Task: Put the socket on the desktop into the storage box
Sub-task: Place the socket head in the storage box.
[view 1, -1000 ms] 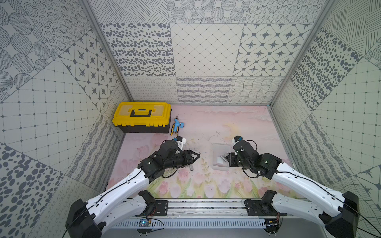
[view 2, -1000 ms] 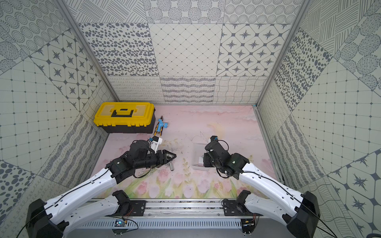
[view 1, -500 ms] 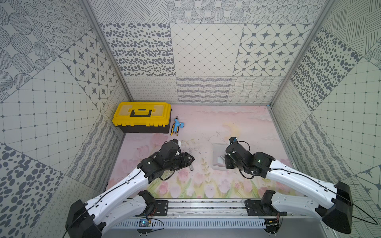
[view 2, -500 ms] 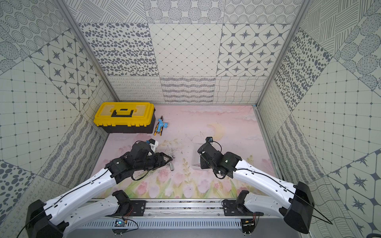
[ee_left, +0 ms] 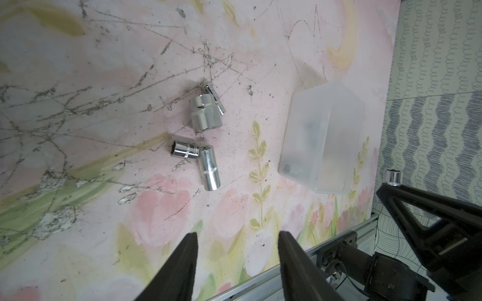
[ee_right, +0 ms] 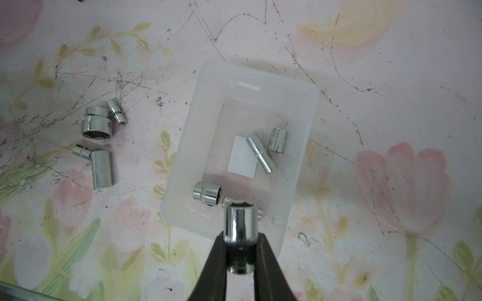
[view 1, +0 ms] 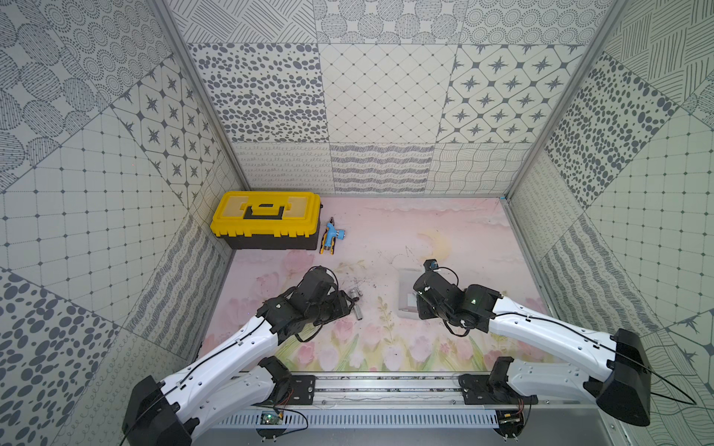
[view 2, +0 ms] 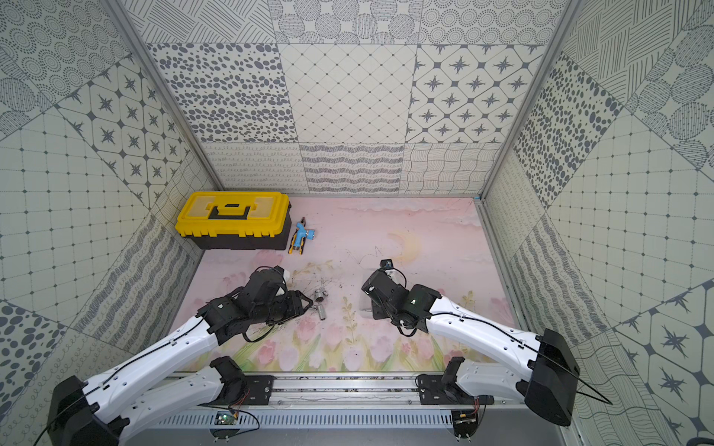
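Note:
My right gripper [ee_right: 241, 242] is shut on a chrome socket [ee_right: 241, 225] and holds it upright over the near end of the storage box [ee_right: 310, 104], a clear frosted tray. Several sockets lie inside it, among them a short one [ee_right: 278, 139] and a long one [ee_right: 261, 153]. Several more sockets lie loose on the desktop [view 1: 386, 231] left of the box, such as a wide one [ee_left: 204, 114] and a long one [ee_left: 210, 168]. My left gripper [ee_left: 238, 234] hangs open and empty just short of them. In both top views the right wrist covers much of the box [view 1: 405, 293].
A yellow-lidded black toolbox [view 1: 266, 218] stands at the back left with a blue hand tool [view 1: 331, 239] beside it. Patterned walls close in three sides. A metal rail [view 1: 386, 384] runs along the front edge.
My right arm has shifted left while its socket has stayed nearly in place over the box. The left gripper has drawn back a little toward the front left, away from the loose sockets.

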Robot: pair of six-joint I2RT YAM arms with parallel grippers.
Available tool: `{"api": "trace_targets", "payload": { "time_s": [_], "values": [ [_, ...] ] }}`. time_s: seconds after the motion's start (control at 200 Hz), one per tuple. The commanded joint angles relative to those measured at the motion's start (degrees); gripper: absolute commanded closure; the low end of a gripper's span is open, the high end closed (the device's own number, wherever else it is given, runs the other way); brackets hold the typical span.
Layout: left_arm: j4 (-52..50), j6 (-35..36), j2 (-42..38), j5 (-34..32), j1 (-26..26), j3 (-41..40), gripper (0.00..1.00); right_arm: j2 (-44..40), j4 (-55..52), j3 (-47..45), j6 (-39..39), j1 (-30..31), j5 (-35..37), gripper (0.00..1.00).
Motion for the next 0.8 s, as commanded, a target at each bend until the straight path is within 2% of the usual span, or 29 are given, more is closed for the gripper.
{"api": "trace_targets", "payload": {
  "time_s": [0.0, 0.795],
  "values": [
    [-1.8, 2.2, 1.5, -2.1, 0.1, -0.3, 0.46, 0.8, 0.9, 1.2, 0.3, 0.3, 1.7, 1.00],
    [0.2, 2.4, 4.0, -1.7, 0.2, -1.6, 0.48, 4.2, 1.9, 2.3, -0.2, 0.3, 1.6, 1.00]
  ]
}}
